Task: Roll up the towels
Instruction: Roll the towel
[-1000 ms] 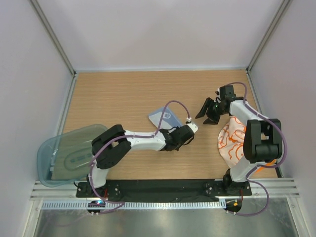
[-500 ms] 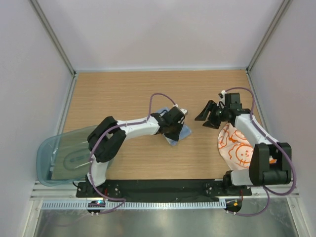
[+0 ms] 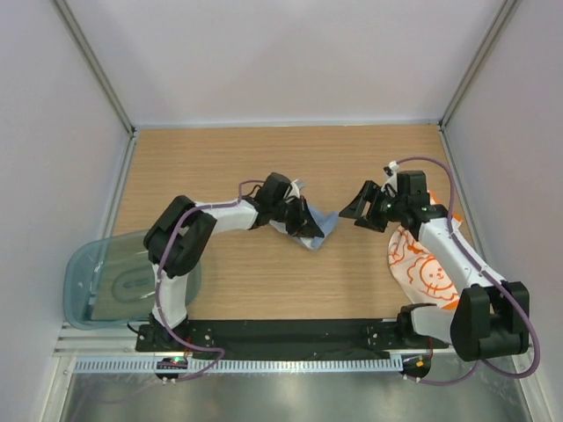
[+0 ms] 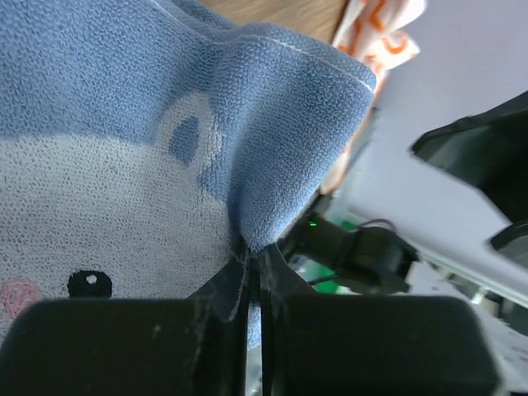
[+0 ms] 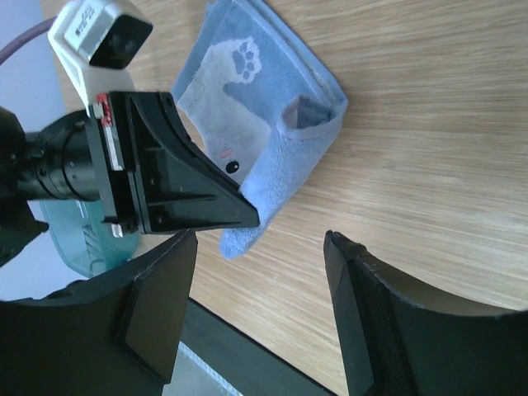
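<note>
The pale blue towel [image 3: 318, 226] lies bunched on the wooden table at mid-centre. My left gripper [image 3: 296, 216] is shut on its edge; in the left wrist view the cloth [image 4: 124, 124] is pinched between my closed fingertips [image 4: 256, 252] and drapes over them. The right wrist view shows the blue towel [image 5: 264, 124] partly folded, with a paw print on it. My right gripper [image 3: 359, 209] is open and empty just right of the towel, its jaws wide apart [image 5: 260, 243]. An orange and white patterned towel [image 3: 424, 264] lies crumpled under my right arm.
A translucent blue-green tray [image 3: 92, 286] sits at the near left edge. White walls with metal posts enclose the table on the left, back and right. A black rail [image 3: 290, 334] runs along the near edge.
My left gripper has risen and turned with the blue towel's edge in it, folding the towel over itself. My right gripper has shifted slightly left toward the towel.
</note>
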Available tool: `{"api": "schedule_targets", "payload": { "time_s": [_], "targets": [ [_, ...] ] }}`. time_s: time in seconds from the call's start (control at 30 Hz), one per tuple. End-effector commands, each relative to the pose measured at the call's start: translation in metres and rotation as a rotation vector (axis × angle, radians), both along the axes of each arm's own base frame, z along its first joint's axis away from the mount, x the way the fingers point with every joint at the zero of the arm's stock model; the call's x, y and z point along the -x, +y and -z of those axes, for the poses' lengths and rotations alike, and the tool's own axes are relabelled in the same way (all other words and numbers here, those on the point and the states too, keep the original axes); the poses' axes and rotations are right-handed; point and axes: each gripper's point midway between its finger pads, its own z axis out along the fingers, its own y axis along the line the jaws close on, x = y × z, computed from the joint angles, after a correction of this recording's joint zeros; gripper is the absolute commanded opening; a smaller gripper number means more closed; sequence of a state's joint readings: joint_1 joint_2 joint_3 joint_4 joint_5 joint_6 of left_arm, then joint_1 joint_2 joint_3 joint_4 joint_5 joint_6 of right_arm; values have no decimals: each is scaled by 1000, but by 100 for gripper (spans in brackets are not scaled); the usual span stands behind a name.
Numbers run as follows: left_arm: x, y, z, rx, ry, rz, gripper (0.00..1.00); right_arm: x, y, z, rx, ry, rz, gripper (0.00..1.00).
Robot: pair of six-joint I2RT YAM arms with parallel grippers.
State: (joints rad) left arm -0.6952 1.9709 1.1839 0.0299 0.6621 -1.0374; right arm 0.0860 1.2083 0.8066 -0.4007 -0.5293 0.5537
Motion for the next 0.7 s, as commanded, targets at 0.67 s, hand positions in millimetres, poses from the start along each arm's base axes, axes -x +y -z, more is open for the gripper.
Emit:
{"api": "schedule_targets", "payload": {
  "time_s": [0.67],
  "targets": [
    [-12, -6, 6, 255, 251, -11, 0, -14, 37, 73, 99, 88, 36, 65]
  ]
}}
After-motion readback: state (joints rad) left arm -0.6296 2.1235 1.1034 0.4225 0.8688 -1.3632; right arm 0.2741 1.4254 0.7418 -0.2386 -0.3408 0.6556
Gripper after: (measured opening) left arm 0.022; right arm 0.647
